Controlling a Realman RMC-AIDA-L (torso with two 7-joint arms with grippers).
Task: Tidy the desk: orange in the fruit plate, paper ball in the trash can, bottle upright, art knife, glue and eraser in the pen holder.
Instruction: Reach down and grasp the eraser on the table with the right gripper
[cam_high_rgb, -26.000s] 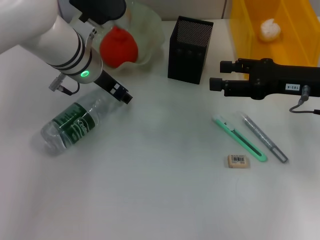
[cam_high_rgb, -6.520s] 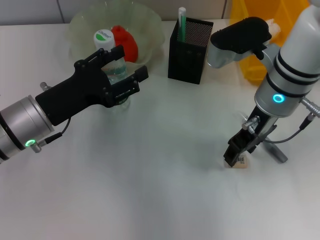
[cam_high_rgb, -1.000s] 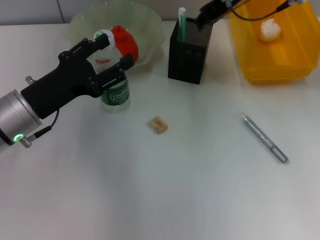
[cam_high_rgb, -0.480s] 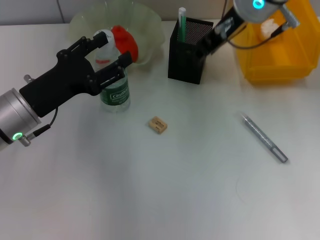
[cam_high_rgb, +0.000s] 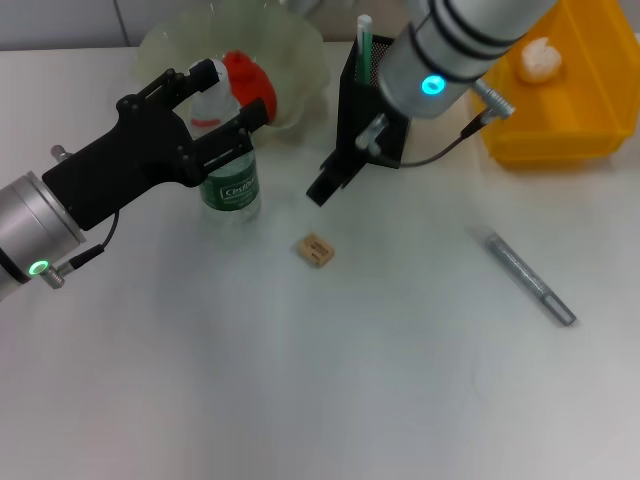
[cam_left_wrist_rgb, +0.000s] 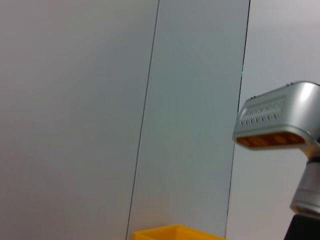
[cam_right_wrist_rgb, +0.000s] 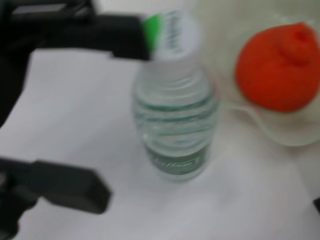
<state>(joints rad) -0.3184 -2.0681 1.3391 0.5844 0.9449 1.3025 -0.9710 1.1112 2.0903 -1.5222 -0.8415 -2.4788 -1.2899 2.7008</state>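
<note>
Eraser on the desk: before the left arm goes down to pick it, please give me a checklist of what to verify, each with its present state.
1. Eraser lies free on the table, nothing touching it: ok.
2. Left gripper is above the eraser: not ok, it sits off to the far side, at the bottle's neck.
3. Left gripper open: ok.
4. Bottle stands upright, out of the way: ok, but the left gripper is open around its neck.
5. Pen holder has room: cannot tell; the green art knife already stands in it.
6. Glue stick clear of the path: ok, it lies well off toward the right side.
</note>
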